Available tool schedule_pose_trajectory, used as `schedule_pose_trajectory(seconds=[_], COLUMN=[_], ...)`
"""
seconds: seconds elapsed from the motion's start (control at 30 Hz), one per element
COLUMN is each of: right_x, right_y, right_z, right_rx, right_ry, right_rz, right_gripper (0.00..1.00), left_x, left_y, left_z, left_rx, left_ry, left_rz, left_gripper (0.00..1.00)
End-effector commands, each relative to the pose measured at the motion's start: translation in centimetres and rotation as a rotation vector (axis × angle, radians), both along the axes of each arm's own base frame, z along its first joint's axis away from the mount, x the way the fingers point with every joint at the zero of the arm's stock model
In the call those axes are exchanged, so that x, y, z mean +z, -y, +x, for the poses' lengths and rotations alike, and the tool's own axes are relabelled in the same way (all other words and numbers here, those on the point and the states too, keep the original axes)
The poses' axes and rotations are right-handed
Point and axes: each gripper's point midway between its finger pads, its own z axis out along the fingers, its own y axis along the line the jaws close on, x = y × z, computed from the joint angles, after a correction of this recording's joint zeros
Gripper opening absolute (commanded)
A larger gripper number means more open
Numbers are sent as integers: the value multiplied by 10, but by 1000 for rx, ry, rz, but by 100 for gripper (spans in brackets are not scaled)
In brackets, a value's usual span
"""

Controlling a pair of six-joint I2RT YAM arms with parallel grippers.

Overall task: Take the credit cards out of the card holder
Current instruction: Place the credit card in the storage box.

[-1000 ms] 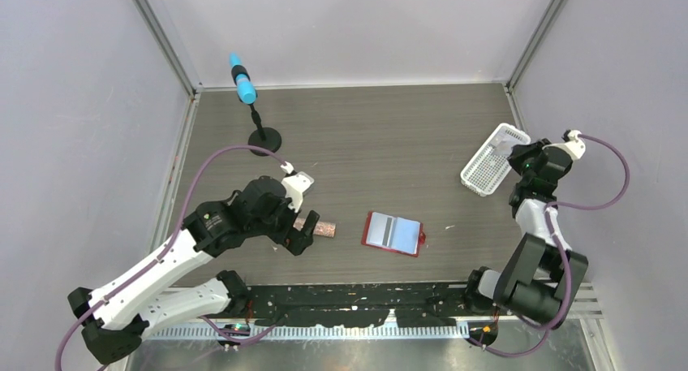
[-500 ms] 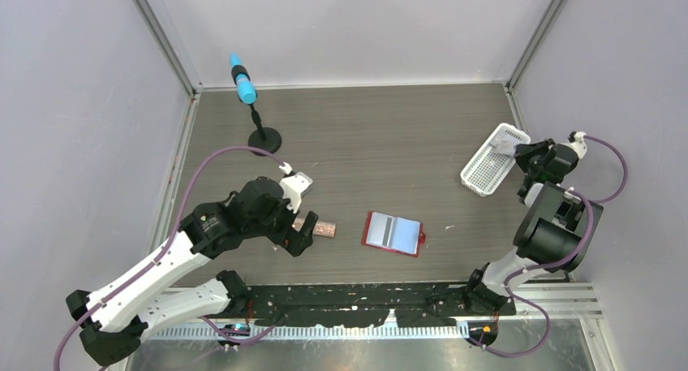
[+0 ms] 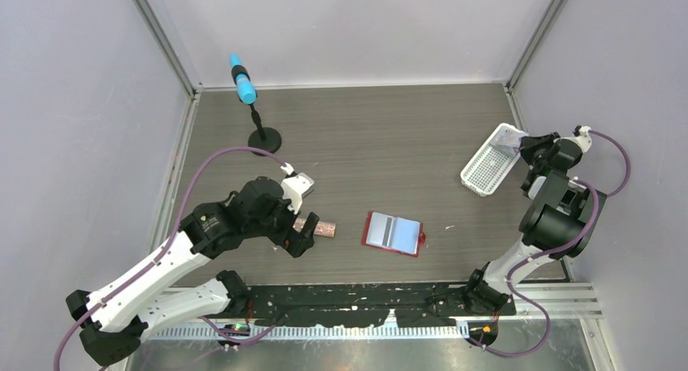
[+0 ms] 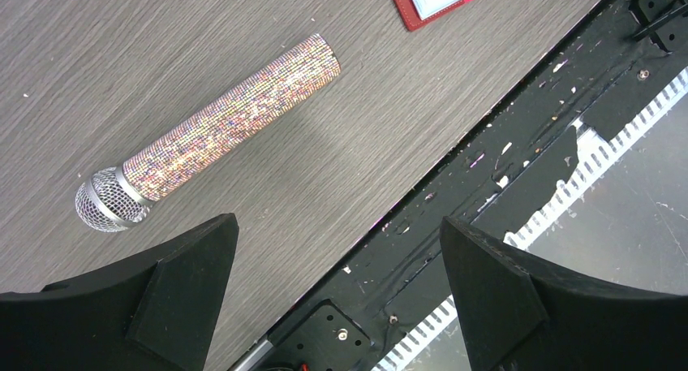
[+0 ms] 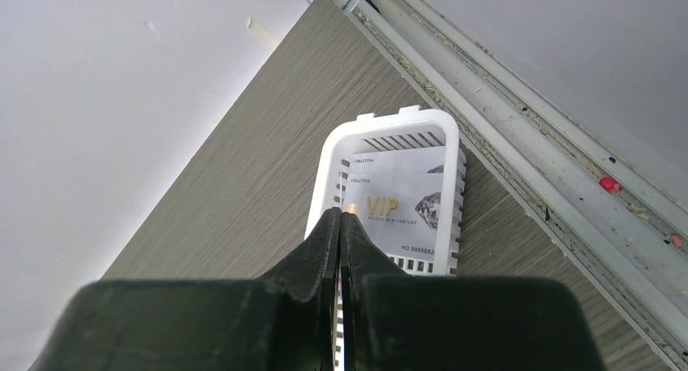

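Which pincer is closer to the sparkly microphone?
Left. The left pincer hangs open just above the microphone; the right pincer is shut, far away at the white basket.

Table [image 3: 389, 144] matt wood grain; basket [image 3: 483, 176] perforated white plastic; microphone [image 4: 227, 115] glittery, metal mesh head; credit cards [image 5: 397, 200] smooth.
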Motion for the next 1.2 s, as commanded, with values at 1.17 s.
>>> schedule_pose_trajectory(seconds=[1.17], right_x=[-15], right_y=[25], right_z=[30], right_rx=[-61], right_ry=[16], right_rz=[133], right_gripper=[10], left_x=[8], left_y=[4], left_z=[4], left_rx=[-14], left_ry=[35], left_rz=[-27], left_gripper=[100])
